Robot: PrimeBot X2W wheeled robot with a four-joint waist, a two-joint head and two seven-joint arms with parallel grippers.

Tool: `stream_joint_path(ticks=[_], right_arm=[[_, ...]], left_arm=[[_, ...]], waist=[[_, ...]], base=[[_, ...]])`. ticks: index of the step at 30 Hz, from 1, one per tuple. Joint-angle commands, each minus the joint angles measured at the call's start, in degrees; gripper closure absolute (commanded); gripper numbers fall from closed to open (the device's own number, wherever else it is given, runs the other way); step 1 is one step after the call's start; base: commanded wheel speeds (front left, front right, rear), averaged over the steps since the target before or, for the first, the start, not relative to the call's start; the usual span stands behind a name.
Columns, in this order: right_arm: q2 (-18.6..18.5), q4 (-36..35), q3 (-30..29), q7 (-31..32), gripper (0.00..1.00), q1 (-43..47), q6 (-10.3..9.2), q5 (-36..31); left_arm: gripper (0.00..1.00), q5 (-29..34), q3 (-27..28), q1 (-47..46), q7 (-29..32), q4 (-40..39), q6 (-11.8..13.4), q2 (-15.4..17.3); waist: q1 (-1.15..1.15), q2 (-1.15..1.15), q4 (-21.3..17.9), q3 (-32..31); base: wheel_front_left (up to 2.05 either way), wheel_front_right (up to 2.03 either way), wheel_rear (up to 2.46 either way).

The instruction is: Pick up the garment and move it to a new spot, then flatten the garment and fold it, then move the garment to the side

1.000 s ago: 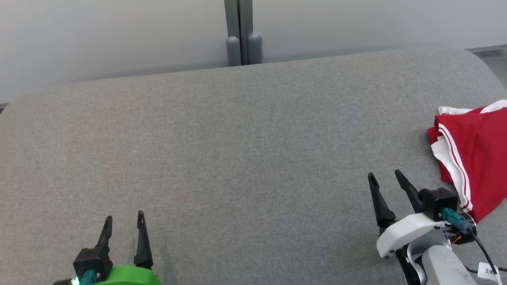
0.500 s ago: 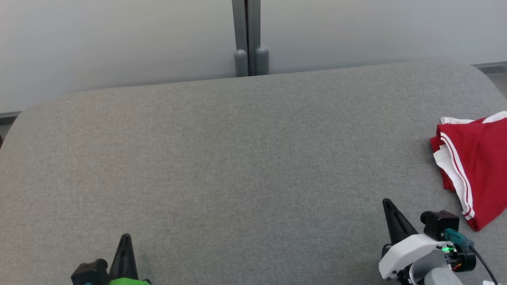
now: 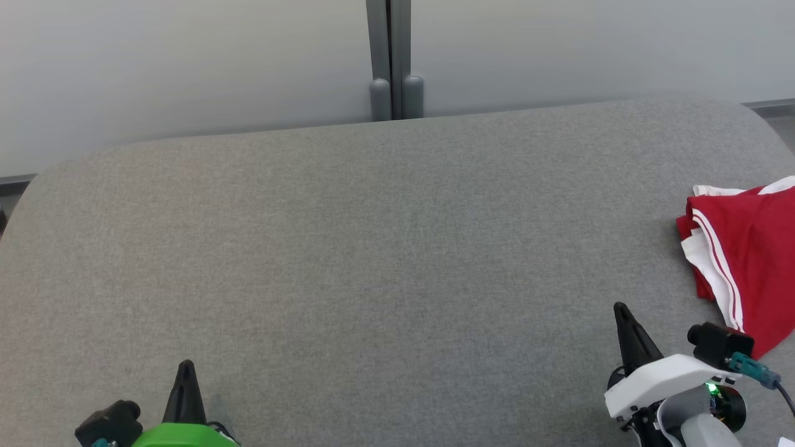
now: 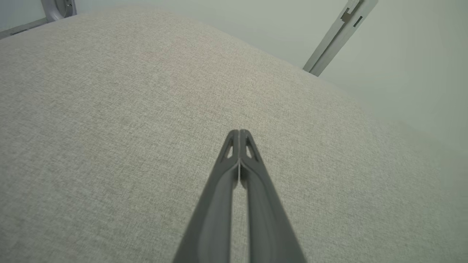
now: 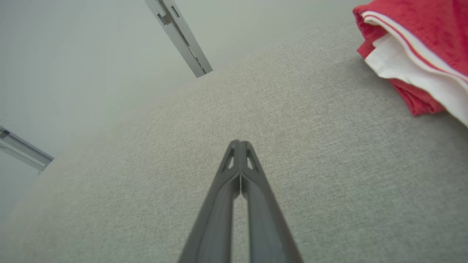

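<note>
The garment [image 3: 751,261], red with white parts and striped trim, lies folded at the right edge of the grey padded table [image 3: 372,248], partly cut off by the head view's border. It also shows at the upper right of the right wrist view as the garment [image 5: 420,44]. My right gripper [image 3: 621,313] is shut and empty, a short way left of and nearer than the cloth. In its own view the right gripper [image 5: 239,143] has its fingertips pressed together over bare fabric. My left gripper [image 3: 185,367] sits shut at the lower left; the left gripper [image 4: 239,132] holds nothing.
A grey post [image 3: 395,59] stands against the pale wall behind the table's far edge. The table's rounded corners fall away at far left and far right. Bare grey surface spreads between the two grippers.
Both grippers have gone from open to shut, empty. Both have drawn back toward the bottom edge of the head view, and the camera has shifted slightly.
</note>
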Motion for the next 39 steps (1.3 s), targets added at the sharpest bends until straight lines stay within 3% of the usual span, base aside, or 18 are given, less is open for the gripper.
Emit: stream_joint_path(ticks=[1, 39], right_arm=[[-0.27, -1.45, -0.33, 0.48, 1.00, -0.53, -0.01, 2.39], [-0.52, -6.30, -2.75, 8.04, 1.00, 0.21, -0.03, 31.54]], left_arm=[[1.00, -2.38, 0.49, -1.90, 0.45, -1.08, -0.20, 0.26], [1.00, -30.86, 3.14, -5.29, 8.03, -3.98, -1.48, 0.45]], waist=[[0.00, 0.00, 0.02, -0.01], [0.00, 0.00, 0.68, -0.28]], base=[[0.00, 0.00, 0.00], [0.00, 0.00, 0.00]])
